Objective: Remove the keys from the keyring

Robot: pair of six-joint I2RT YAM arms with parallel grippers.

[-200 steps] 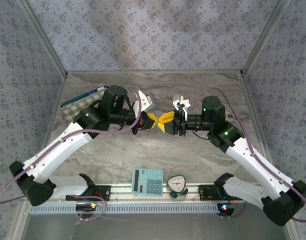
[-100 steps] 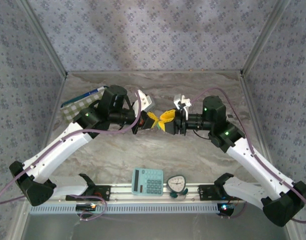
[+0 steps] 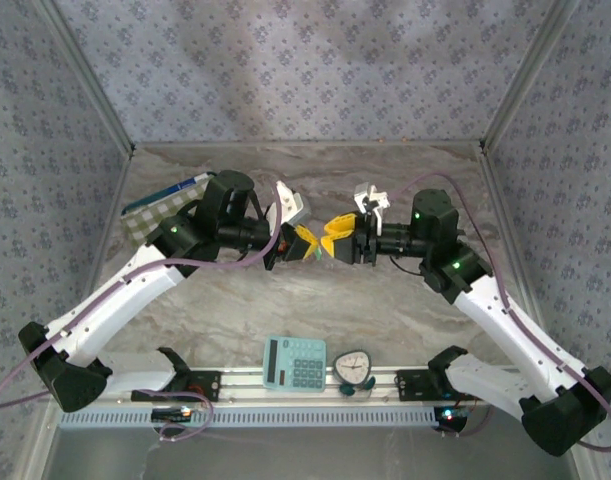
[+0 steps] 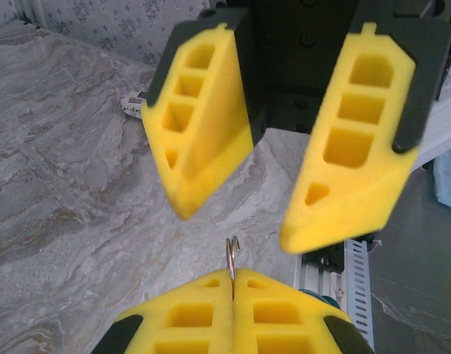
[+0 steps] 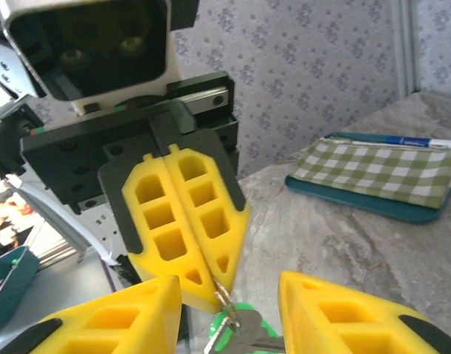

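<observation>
Keyring (image 4: 232,254) was pinched in your left gripper (image 3: 307,243), its yellow fingers (image 4: 195,313) pressed fully together, in the air above the middle of the tabletop (image 3: 385,300). Keys (image 5: 243,335) and a green tag (image 5: 247,307) hung from it below. Your right gripper (image 3: 333,237) faced it tip to tip, just beside, jaws partly apart and holding nothing.

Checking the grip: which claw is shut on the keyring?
The left claw, pinched shut on the keyring; the right claw stands open, holding nothing.
</observation>
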